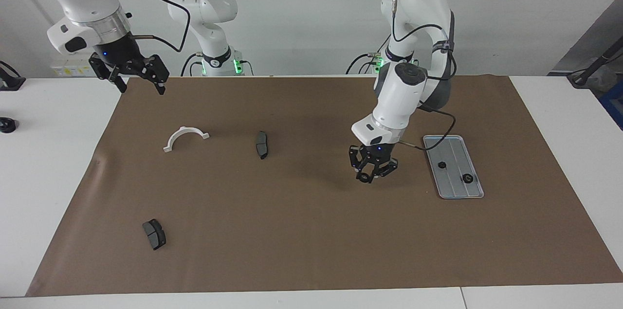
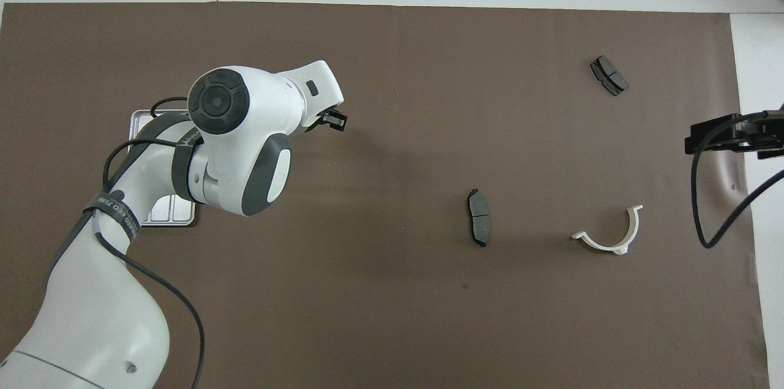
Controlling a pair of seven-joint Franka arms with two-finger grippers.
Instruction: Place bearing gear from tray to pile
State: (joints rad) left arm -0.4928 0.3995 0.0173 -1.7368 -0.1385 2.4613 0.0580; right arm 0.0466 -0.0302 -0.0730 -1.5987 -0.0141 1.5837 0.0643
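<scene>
My left gripper hangs over the bare brown mat between the tray and the pile, shut on a small dark bearing gear. From overhead only the gripper's tip shows past the arm's wrist, and the arm covers most of the tray. Two more gears lie on the silver tray. The pile is a white half-ring bracket and two dark brake pads. My right gripper waits open, raised over the middle of the mat's edge at the right arm's end.
The brown mat covers most of the white table. A cable from the left arm hangs over the tray's farther end. A small black object sits on the white table at the right arm's end.
</scene>
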